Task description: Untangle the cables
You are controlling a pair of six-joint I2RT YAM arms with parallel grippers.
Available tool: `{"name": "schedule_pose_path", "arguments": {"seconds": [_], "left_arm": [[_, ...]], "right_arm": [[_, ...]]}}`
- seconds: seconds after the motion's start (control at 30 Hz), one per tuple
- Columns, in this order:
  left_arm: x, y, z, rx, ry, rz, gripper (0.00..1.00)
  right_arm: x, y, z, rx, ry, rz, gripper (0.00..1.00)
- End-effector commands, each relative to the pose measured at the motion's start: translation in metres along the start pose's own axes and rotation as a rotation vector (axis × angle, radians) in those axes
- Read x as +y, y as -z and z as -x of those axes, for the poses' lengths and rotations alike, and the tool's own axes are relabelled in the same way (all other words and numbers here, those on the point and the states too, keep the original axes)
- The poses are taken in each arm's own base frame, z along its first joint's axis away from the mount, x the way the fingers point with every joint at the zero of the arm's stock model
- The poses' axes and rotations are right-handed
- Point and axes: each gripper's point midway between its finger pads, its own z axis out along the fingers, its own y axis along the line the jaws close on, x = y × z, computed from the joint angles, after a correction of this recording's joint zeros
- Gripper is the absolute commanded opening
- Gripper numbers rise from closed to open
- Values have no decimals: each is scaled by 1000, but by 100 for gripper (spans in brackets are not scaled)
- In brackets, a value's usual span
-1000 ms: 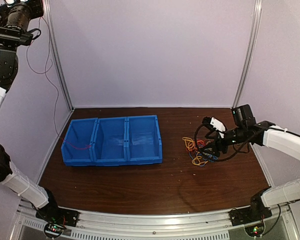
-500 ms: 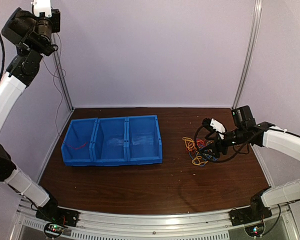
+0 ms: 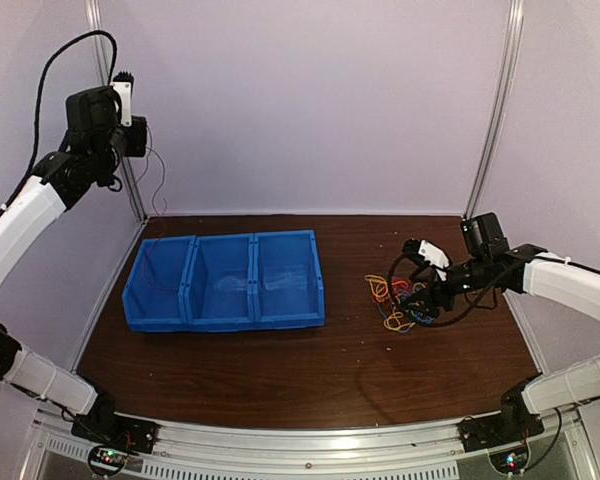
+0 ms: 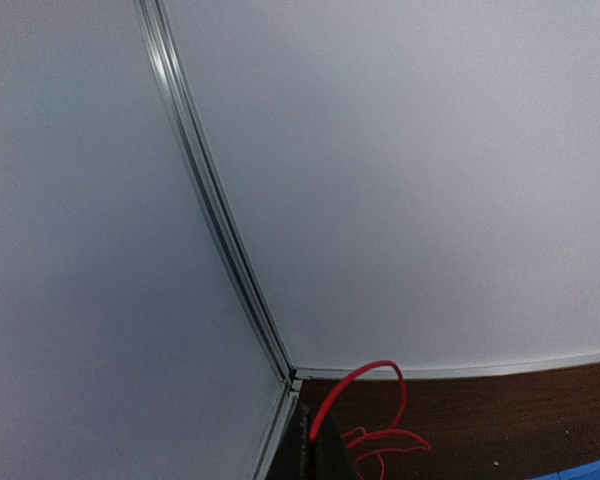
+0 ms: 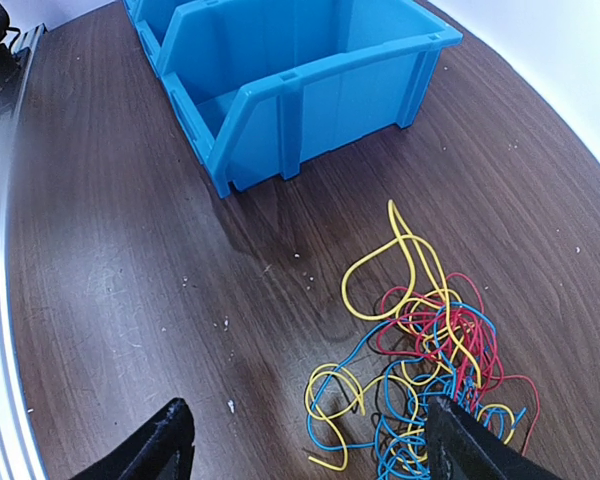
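The tangle of cables lies on the right side of the table, well apart from the blue bin, which sits left of centre with three compartments in a row. The right gripper is low over the table at the right-hand edge of the tangle, and its fingers are spread wide. In the right wrist view the tangle of cables, a loose heap of yellow, red and blue strands, sits just ahead of the right gripper and partly between its fingers. Most of the heap is closer to the finger on the right of that view, where some strands run up to the fingertip. I cannot tell whether they touch it. One long yellow loop reaches out of the heap toward the bin, with bare table between them. The left gripper is high in the air at the far left, above the bin and close to the wall. Its fingers are pressed together on a single red cable. In the left wrist view this cable arches up from the left gripper and curls back down in loose loops in front of the wall. In the top view only a faint thin strand shows hanging below that gripper.
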Motion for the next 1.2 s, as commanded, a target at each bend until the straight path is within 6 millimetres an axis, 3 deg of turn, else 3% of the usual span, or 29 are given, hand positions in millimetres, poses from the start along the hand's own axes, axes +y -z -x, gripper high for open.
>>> {"name": "schedule_pose_path", "arguments": {"seconds": [0.0, 0.27, 0.5, 0.63, 0.9, 1.17], "left_arm": [[-12, 34, -48, 126, 188, -178, 0], [-11, 78, -94, 241, 299, -287, 0], [-38, 64, -184, 469, 207, -258, 0], [-37, 53, -230, 567, 140, -151, 0], [-22, 30, -248, 555, 26, 27, 0], [-50, 25, -293, 670, -31, -43, 0]], "right_arm": [[5, -6, -10, 25, -5, 31, 79], [5, -15, -18, 59, -16, 56, 80], [5, -18, -21, 74, -21, 70, 80], [4, -16, -23, 80, -17, 57, 80], [3, -15, -23, 80, -9, 45, 80], [3, -13, -23, 81, -3, 37, 80]]}}
